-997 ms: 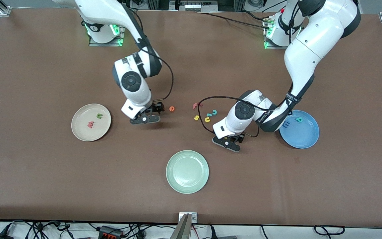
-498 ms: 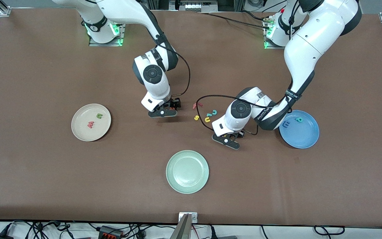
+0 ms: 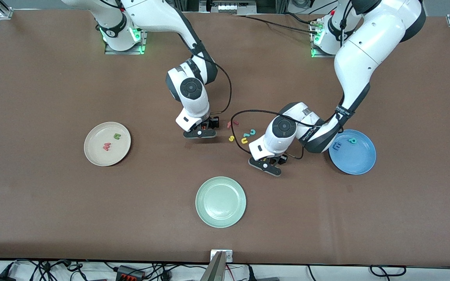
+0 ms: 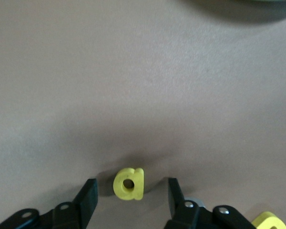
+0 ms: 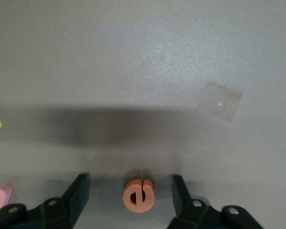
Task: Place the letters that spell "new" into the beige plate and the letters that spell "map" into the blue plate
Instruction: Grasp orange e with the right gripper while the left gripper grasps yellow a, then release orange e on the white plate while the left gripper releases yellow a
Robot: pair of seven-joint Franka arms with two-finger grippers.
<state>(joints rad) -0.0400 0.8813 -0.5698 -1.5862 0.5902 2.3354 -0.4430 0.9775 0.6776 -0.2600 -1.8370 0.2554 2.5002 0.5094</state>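
Observation:
The orange e [image 5: 139, 194] lies on the table between the fingers of my open right gripper [image 5: 130, 192], untouched; in the front view that gripper [image 3: 200, 132] hides it. The yellow a [image 4: 128, 183] lies between the fingers of my open left gripper [image 4: 132, 191], also untouched, under that hand [image 3: 268, 163] in the front view. The beige plate [image 3: 96, 154] holds the green n [image 3: 117, 136] and the pinkish-red w [image 3: 106, 146]. The blue plate [image 3: 356, 164] holds the teal p [image 3: 352, 140] and the blue m [image 3: 337, 146].
Between the two grippers lie a red f [image 3: 231, 124], a yellow s [image 3: 231, 138], a yellow u [image 3: 244, 140] and teal hooked letters [image 3: 252, 132]. A pale green plate [image 3: 220, 201] sits nearer the front camera. A black cable [image 3: 244, 117] loops off the left wrist.
My right gripper has moved from beside the beige plate toward the middle letters and now straddles the orange e. The left gripper has shifted only slightly.

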